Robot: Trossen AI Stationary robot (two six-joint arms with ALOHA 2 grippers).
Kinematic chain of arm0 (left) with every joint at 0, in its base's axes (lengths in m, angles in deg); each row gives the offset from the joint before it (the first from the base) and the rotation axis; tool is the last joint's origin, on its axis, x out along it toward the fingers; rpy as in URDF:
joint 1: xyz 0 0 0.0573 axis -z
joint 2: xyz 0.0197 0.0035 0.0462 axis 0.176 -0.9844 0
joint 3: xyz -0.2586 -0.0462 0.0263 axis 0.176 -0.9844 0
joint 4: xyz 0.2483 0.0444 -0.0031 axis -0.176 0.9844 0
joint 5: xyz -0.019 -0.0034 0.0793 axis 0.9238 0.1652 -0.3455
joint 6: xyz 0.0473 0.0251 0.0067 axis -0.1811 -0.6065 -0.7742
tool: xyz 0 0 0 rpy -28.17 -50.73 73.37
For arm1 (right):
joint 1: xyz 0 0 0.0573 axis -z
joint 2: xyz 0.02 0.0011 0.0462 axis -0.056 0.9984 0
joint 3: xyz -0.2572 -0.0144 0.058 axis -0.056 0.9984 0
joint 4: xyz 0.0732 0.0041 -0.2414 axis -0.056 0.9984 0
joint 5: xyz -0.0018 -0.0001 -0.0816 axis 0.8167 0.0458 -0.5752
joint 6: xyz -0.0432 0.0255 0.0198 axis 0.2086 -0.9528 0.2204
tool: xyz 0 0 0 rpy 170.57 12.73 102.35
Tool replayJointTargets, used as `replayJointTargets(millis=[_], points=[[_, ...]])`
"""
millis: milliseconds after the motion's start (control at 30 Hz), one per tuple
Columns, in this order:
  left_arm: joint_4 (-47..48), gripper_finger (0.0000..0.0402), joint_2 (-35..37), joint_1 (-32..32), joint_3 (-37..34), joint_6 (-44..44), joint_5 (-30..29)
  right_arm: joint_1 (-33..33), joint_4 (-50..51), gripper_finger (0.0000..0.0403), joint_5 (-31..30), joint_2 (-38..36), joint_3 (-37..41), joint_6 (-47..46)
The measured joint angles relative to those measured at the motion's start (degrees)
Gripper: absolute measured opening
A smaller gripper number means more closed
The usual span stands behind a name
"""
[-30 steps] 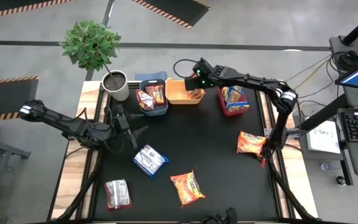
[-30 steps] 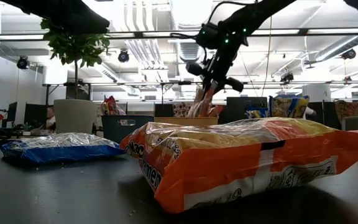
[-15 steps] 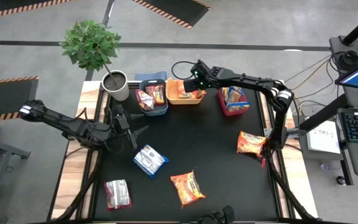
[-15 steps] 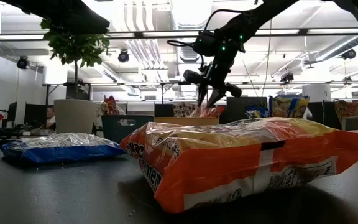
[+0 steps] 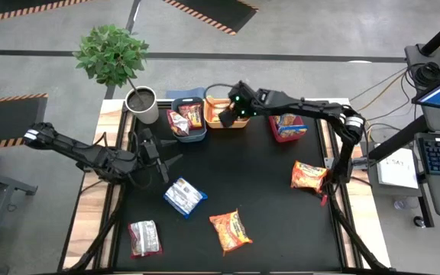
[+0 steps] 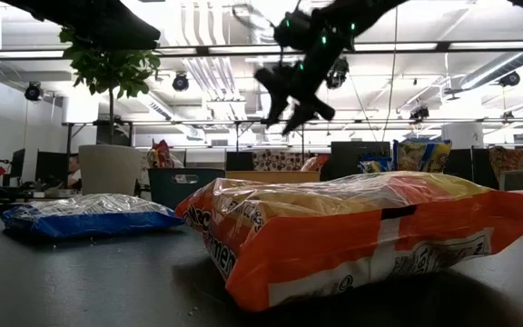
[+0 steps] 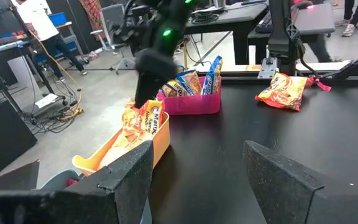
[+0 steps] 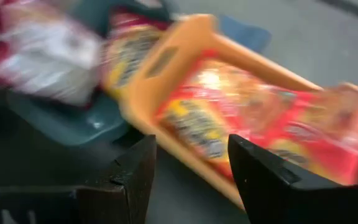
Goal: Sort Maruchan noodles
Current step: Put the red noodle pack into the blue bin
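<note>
While hovering over the yellow bin (image 5: 221, 120), right gripper (image 5: 226, 116) parted and empty, an orange packet (image 8: 253, 127) lying in the bin just beneath. Left gripper (image 5: 163, 161) wide open, empty, near a blue packet (image 5: 183, 196). Other packets (image 5: 231, 231) loose on table (image 5: 266, 198).

Place: open-plan robotics lab or office
Ceiling: exposed pipes and white ducts (image 6: 198, 64)
Floor: grey, with orange-and-black striped hazard mats (image 5: 205, 11)
Furnishings: desks, black monitors (image 6: 357, 154)
</note>
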Motion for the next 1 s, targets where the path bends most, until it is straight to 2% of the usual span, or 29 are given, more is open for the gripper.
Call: replayJointTargets(millis=[233, 467, 567, 767, 900, 1000], points=[[0.0, 0.0231, -2.7, 0.0, 0.0, 3.9, 0.3, -12.4, -5.6, 0.0187, -0.1, -1.5, 2.5, 10.6], [0.0, 0.0231, -7.1, 0.0, 0.0, 8.0, 6.4, -25.2, -23.7, 0.0187, 0.9, -1.3, 11.5, 23.0], [0.0, 0.0231, -8.8, 0.0, 0.0, 10.6, 10.6, -28.8, -27.5, 0.0187, 2.3, -1.3, 14.7, 28.9], [0.0, 0.0231, -13.1, 0.1, 0.0, 18.5, 20.4, -31.0, -27.8, 0.0187, 2.2, -1.3, 17.9, 32.6], [-1.0, 0.0231, -17.4, 0.6, 0.0, 26.9, 22.6, -30.8, -28.3, 0.0187, 2.0, -1.3, 19.0, 34.3], [-7.1, 0.0231, -20.7, 2.3, 0.1, 33.0, 22.8, -30.6, -32.0, 0.0187, 2.4, -1.3, 19.9, 36.5]])
